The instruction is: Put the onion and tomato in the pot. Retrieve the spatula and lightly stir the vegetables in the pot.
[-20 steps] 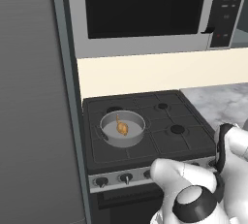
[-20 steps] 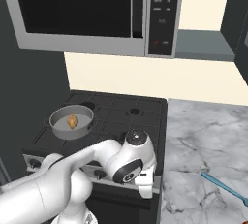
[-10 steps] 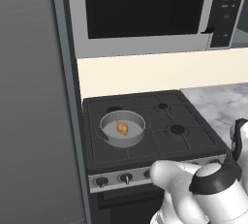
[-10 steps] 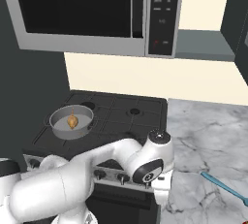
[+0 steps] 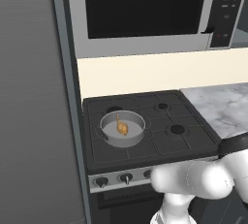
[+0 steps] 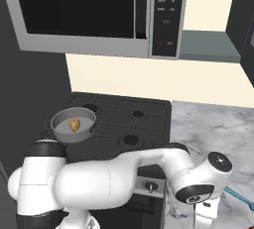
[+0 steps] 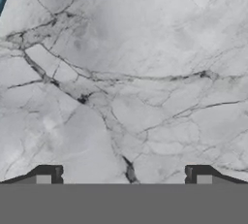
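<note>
Reaching low over the marble bench (image 6: 208, 124) to the right of the stove (image 5: 145, 126), the arm (image 6: 124, 173) carries its gripper (image 7: 123, 174) with jaws spread wide and nothing between them, pointed down at bare marble. Judging by the scene, the step in hand is fetching either the tomato, which I cannot find here, or the spatula (image 6: 240, 198), whose teal handle lies on the bench at the right edge of the view; in the hand view a teal sliver shows at one corner, likely the same tool. To do it well, the gripper should centre over the thin handle and come down squarely before closing. The microwave (image 6: 99, 10) hangs well above. The pot (image 5: 122, 129) sits on the near left burner with the onion (image 5: 122, 128) inside, well apart from the gripper.
</note>
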